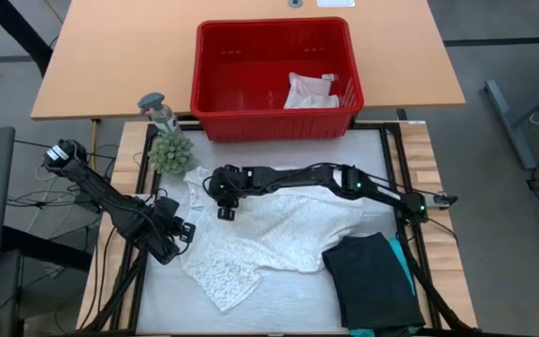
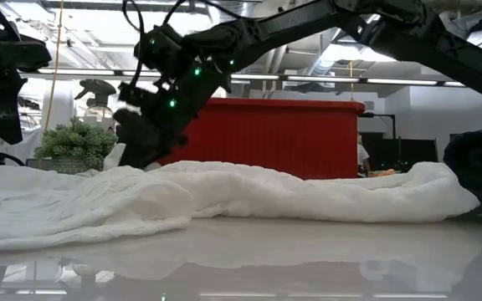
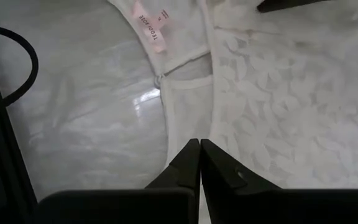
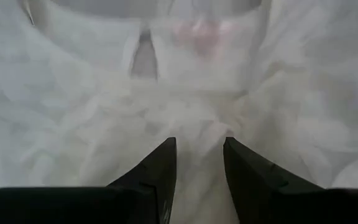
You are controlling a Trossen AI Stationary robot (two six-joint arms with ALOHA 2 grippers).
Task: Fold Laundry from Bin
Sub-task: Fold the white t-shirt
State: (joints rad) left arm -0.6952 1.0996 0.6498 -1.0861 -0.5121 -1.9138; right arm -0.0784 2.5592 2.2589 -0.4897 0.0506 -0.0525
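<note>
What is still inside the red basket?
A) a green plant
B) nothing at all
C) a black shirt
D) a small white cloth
D: in the high view, a small white cloth lies in the red basket, while the black garment sits folded on the table and the green plant stands outside the basket.

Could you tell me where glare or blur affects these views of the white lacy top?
Left wrist view: a bright glare patch on the table beside the sharp white lacy top. Right wrist view: the fabric is soft and blurred. Low view: the glossy table mirrors the cloth.
</note>
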